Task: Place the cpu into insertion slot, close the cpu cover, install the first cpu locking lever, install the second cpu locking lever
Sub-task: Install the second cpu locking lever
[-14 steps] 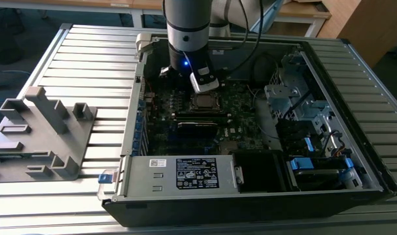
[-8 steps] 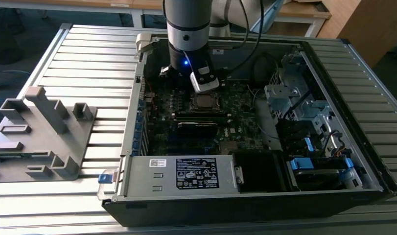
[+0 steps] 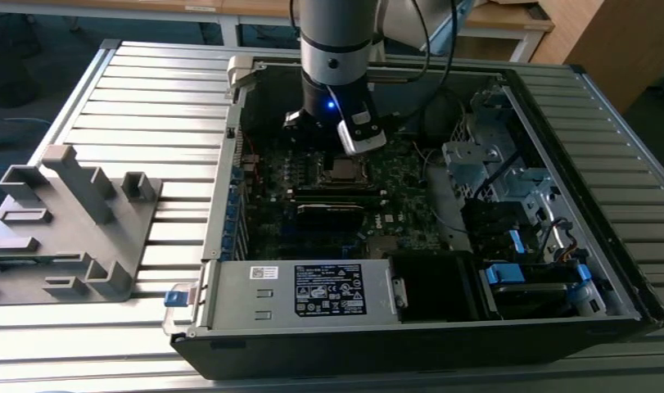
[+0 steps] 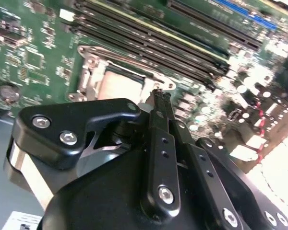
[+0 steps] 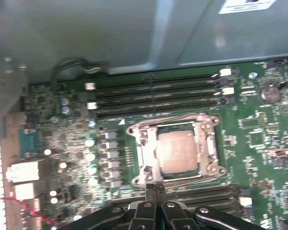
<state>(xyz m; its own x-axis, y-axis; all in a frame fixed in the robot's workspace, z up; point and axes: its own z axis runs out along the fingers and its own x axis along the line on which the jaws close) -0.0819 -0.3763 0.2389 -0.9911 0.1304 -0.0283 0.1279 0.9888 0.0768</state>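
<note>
Silvery-brown metal marks the cpu [image 5: 179, 152], which is seen lying flat and square inside the insertion slot [image 5: 145, 158] on the green board; placement is judged done. The cpu cover [image 5: 209, 125], a thin metal frame, is seen lying down around the chip, its window leaving the chip top bare; whether the levers are latched cannot be told. The gripper [image 5: 156, 188] is held just beside one edge of the socket, jaws pressed together with nothing between them, as both wrist views show. In the exterior view the gripper [image 3: 324, 139] hangs inside the open computer case [image 3: 593, 213], which lies on the slatted table [image 3: 135, 106].

Handling, as judged: the chip is light, stiff and fragile, and the socket contacts more so. The cover is thin springy sheet, best pushed on its frame, never on the chip.
</note>
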